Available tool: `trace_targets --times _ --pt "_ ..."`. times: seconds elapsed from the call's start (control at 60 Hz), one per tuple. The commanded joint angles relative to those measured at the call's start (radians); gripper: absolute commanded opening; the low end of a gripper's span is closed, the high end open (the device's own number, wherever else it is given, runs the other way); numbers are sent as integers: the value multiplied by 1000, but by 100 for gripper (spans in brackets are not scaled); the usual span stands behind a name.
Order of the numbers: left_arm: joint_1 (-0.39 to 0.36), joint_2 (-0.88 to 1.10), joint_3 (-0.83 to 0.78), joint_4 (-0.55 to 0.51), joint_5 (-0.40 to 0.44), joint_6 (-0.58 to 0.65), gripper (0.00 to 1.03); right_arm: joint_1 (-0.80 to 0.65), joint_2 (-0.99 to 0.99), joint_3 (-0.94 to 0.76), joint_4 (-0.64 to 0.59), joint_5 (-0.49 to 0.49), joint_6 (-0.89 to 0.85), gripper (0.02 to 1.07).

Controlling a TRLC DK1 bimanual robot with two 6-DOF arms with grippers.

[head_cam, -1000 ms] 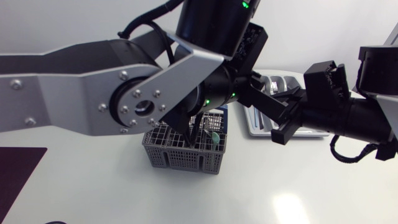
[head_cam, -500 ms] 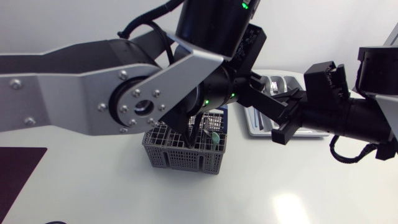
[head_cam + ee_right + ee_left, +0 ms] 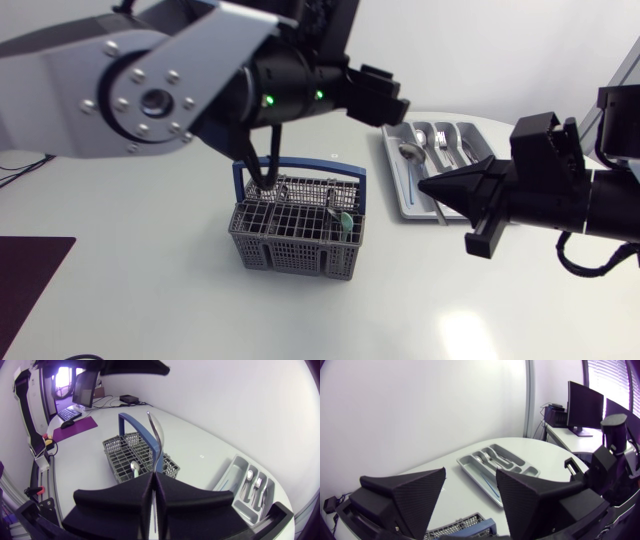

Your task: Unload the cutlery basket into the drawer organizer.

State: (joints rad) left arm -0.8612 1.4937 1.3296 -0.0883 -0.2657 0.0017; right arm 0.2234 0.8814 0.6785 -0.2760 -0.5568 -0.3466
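Holding a spoon (image 3: 156, 435) clenched, the right tool (image 3: 152, 476) should align it lengthwise with a drawer organizer (image 3: 392, 175) slot before lowering, while the left tool (image 3: 470, 480) hangs released.

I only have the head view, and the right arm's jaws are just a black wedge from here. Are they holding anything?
Observer: Yes. The right wrist view shows the right jaws shut on a spoon, gripped by its handle.
Operator: Which way does it point?
Observer: The bowl end sticks out ahead of the jaws.
Operator: And the left jaws?
Observer: The left wrist view shows them wide apart with nothing between them.
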Motion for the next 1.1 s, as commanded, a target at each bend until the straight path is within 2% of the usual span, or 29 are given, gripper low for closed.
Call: trace_targets --times 0.0,0.117,0.183,0.267,0.483,0.717,0.883,1.083 --pt "37 -75 -27 21 5 37 89 -65 -16 -36 -43 -41 -104 8" --pt "88 -125 -87 36 80 121 89 -206 7 -45 -121 -144 -265 8" --pt "110 -155 -144 51 151 212 89 -286 45 -43 -154 -178 -377 8" --pt "114 -168 -178 16 237 308 88 -400 128 -13 -236 -239 -558 8" --pt "106 -179 -239 -22 333 481 87 -572 422 142 -393 -258 -928 8" --pt "94 -147 -247 -117 395 618 86 -625 656 331 -419 -190 -1082 8" --pt "87 -122 -247 -183 421 701 86 -621 803 452 -410 -81 -1166 8" --pt "88 -93 -254 -205 433 747 86 -598 918 556 -385 32 -1263 8"
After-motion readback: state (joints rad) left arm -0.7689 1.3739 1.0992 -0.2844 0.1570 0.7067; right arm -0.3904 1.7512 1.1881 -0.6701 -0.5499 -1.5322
